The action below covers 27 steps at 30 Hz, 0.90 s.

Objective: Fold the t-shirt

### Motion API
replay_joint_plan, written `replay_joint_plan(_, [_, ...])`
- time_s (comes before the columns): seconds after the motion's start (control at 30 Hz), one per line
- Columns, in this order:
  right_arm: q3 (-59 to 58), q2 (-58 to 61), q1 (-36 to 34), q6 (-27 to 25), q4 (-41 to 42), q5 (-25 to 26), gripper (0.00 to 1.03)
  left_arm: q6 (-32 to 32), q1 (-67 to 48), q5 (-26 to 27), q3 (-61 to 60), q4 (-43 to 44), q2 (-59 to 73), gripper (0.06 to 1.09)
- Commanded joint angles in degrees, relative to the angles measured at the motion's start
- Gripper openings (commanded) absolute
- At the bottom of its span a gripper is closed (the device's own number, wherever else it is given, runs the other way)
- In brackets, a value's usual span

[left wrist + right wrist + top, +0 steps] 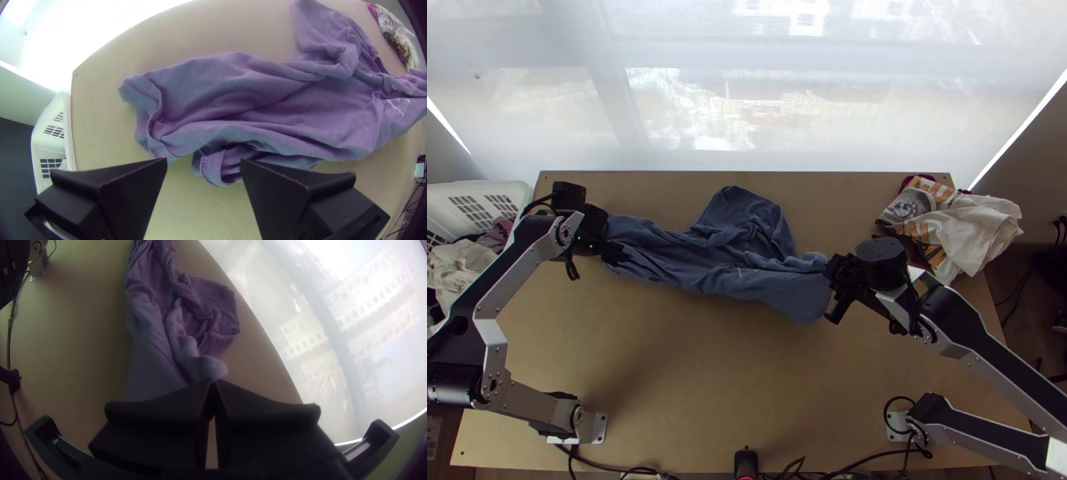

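A blue t-shirt [739, 264] lies bunched lengthwise across the table's far half, one part spreading toward the window. At its left end is my left gripper [616, 253]. In the left wrist view, the left gripper [204, 163] is open, with loose folds of the t-shirt [249, 98] beyond and between its fingertips. My right gripper [833, 276] is at the shirt's right end. The right wrist view has the right gripper [212, 382] shut on the edge of the t-shirt [155, 360], which stretches away from the fingertips. The exact pinched part is hidden.
Other cloths [971, 228] are heaped at the table's far right corner. A white basket [479, 210] with clothes stands off the left edge. Cables [827, 464] run along the near edge of the wooden table [707, 384]. A window blind borders the far side.
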Motion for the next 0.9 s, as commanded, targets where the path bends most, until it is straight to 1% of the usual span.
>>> replay_joint_plan(0.0, [-0.1, -0.4, 0.5, 0.0, 0.1, 0.0, 0.03, -0.5, 0.3, 0.1, -2.4, -0.4, 0.6, 0.80])
replay_joint_plan(0.17, [-0.1, -0.9, 0.5, 0.0, 0.1, 0.0, 0.03, -1.2, 0.3, 0.1, -3.6, -0.1, 2.2, 0.80])
replay_joint_plan(0.23, [-0.1, -1.2, 0.4, -0.1, 0.0, 0.0, 0.03, -1.3, 0.1, 0.1, -3.8, -0.1, 2.5, 0.72])
replay_joint_plan(0.3, [-0.1, -1.2, 0.4, 0.0, 0.0, 0.0, 0.03, -1.4, -0.1, 0.2, -3.8, -0.1, 2.8, 0.69])
replay_joint_plan(0.37, [-0.1, -1.2, 0.4, 0.0, 0.0, 0.0, 0.03, -1.4, -0.1, 0.4, -4.0, -0.1, 3.6, 0.69])
replay_joint_plan(0.4, [-0.1, -1.2, 0.4, 0.0, 0.0, -0.1, 0.03, -1.4, 0.0, 0.6, -4.0, 0.0, 4.0, 0.66])
replay_joint_plan(0.43, [-0.1, -1.2, 0.4, 0.0, 0.0, 0.0, 0.03, -1.3, 0.1, 1.4, -4.0, 0.2, 4.3, 0.59])
replay_joint_plan(0.5, [-0.1, -1.2, 0.4, -0.1, 0.0, 0.0, 0.03, -1.3, 0.5, 2.9, -3.8, 0.8, 4.7, 0.39])
replay_joint_plan(0.57, [0.1, -1.3, 0.3, -0.2, -0.2, 0.0, 0.03, -1.4, 0.7, 3.1, -3.6, 1.2, 4.8, 0.21])
replay_joint_plan(0.63, [0.0, -1.4, 0.2, -0.4, -0.2, 0.0, 0.03, -1.7, 0.9, 3.2, -3.5, 1.4, 4.8, 0.15])
replay_joint_plan(0.7, [0.0, -1.6, 0.2, -0.4, -0.4, 0.0, 0.03, -1.8, 1.0, 3.2, -3.5, 1.4, 4.2, 0.13])
replay_joint_plan(0.73, [0.0, -1.6, 0.2, -0.4, -0.4, 0.0, 0.03, -1.9, 1.0, 3.3, -3.4, 1.4, 3.7, 0.09])
replay_joint_plan(0.87, [0.3, -1.8, 0.2, -0.4, -0.5, 0.0, 0.03, -2.5, 0.8, 3.3, -2.6, 0.9, -0.3, 0.09])
